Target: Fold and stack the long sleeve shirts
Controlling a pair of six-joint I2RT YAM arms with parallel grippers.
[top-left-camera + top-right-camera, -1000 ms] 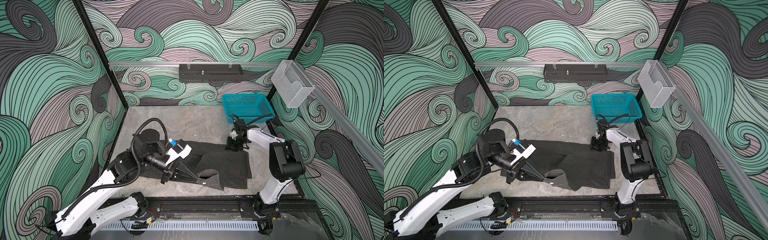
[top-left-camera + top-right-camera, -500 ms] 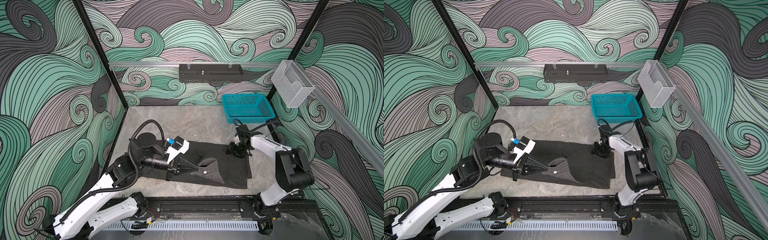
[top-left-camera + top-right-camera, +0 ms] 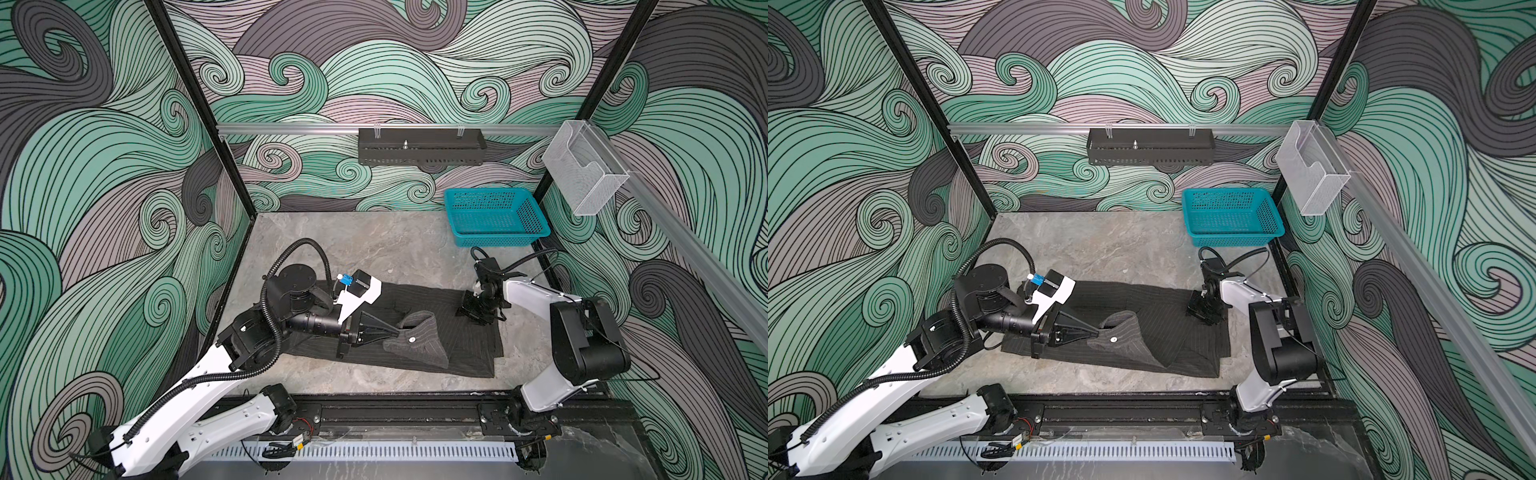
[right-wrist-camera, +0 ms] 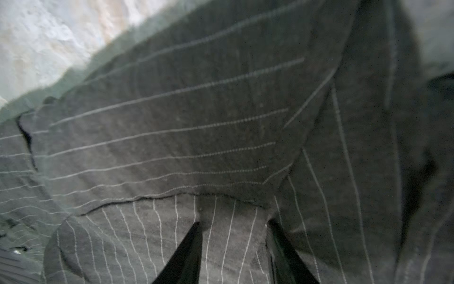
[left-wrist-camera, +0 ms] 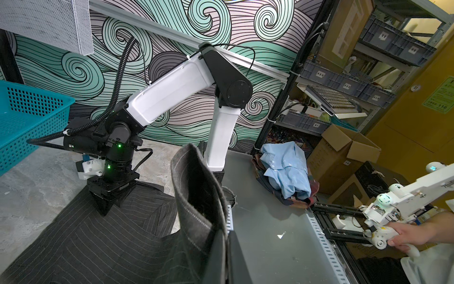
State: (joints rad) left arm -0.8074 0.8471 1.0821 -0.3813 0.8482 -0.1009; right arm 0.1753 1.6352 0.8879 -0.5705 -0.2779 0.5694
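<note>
One of the long sleeve shirts [image 3: 461,345] [image 3: 1183,345], dark with thin pale pinstripes, lies spread across the front of the table. My left gripper [image 3: 397,331] [image 3: 1097,332] [image 5: 227,231] is shut on the sleeve's buttoned cuff [image 3: 419,338] [image 3: 1121,332] [image 5: 194,191] and holds it raised over the shirt's body. My right gripper [image 3: 473,316] [image 3: 1202,314] [image 5: 105,209] [image 4: 233,223] points down onto the shirt's back right part. Its jaws stand apart, tips pressed into the striped cloth [image 4: 172,123].
A teal mesh basket [image 3: 494,239] [image 3: 1233,240] [image 5: 29,127] stands at the back right corner. A black tray [image 3: 419,151] and a white mesh holder [image 3: 582,174] hang on the walls. Beyond the front rail lies light blue cloth [image 5: 285,167].
My left gripper has carried the cuff away from the front edge and over the shirt's body. The right gripper has come a little forward and down onto the cloth.
</note>
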